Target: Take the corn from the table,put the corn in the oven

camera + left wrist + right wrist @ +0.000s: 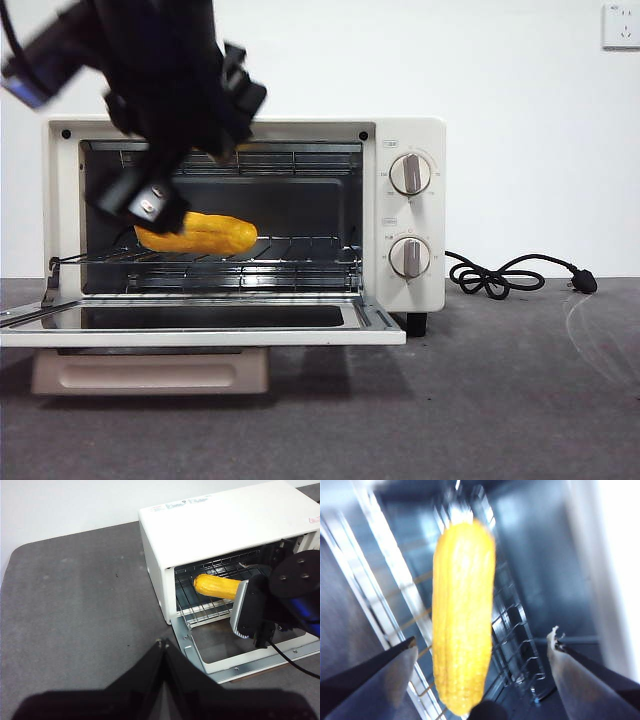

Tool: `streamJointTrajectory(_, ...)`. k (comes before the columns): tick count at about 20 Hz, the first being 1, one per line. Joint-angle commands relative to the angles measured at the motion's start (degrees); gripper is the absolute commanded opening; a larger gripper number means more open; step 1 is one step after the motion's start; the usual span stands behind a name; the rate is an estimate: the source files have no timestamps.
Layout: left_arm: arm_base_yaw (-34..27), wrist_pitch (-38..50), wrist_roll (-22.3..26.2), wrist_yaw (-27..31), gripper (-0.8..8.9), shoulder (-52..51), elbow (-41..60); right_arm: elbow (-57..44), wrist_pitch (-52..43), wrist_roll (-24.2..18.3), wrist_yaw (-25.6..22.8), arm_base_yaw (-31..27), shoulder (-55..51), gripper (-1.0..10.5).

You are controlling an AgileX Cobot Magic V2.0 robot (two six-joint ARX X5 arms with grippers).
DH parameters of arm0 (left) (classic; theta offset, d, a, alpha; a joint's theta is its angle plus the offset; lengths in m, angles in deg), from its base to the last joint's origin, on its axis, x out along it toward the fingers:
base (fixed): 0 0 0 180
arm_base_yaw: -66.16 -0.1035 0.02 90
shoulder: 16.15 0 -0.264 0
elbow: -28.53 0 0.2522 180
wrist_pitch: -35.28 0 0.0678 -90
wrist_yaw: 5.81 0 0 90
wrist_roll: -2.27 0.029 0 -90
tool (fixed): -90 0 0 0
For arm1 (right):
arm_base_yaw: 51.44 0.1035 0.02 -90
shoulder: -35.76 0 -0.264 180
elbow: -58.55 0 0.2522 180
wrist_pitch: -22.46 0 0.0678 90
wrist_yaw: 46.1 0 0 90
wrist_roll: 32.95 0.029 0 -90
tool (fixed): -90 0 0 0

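Right gripper [480,680]: jaws spread wide apart, holding nothing; the corn [463,615] lies between them but touches neither.
Corn: resting lengthwise on the wire rack [290,250] inside the oven [400,130]; in the front view it sits at about 9 o'clock of the cavity, its far end hidden by the gripper.
Why so placed: the cob lies flat across the rack bars, so it looks settled; the spread jaws suggest a release, judged only from this pose.
Right arm pose: enters the front view from 11 o'clock, slanting down into the oven mouth above the lowered door [200,325].
Left gripper [162,647]: jaws pressed together, empty, waiting over the table [75,605], well apart from the oven.
Task stage: corn appears delivered.
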Motion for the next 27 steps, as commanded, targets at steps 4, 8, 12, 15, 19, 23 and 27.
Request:
streamJointTrajectory(4,0.07,0.24,-0.55,0.15,-0.05,-0.22,0.28,-0.46,2.62,3.72,-1.05,3.19,-2.84,4.4)
streamJointTrajectory(8,0.07,0.26,-0.55,0.15,-0.06,-0.20,0.31,-0.46,8.46,8.59,-1.01,5.44,-5.77,4.4)
streamJointTrajectory(12,0.09,0.72,-0.42,0.15,-0.06,0.35,0.33,-0.46,15.98,13.53,-0.63,7.52,-9.86,3.6)
streamJointTrajectory(15,0.72,1.44,-0.09,0.17,-0.06,1.42,0.46,-0.46,21.86,16.37,1.44,8.57,-13.77,2.5)
streamJointTrajectory(19,2.38,3.89,1.03,0.15,-0.06,3.26,1.46,-0.46,27.91,19.32,6.54,8.96,-19.34,1.7)
streamJointTrajectory(23,4.31,8.74,1.95,-0.33,-0.07,4.74,4.87,-0.46,32.83,20.65,11.17,8.96,-24.87,0.4)
streamJointTrajectory(27,5.40,14.10,4.13,-6.78,-0.08,5.66,9.62,-0.46,36.46,20.92,15.08,8.83,-29.42,-0.2)
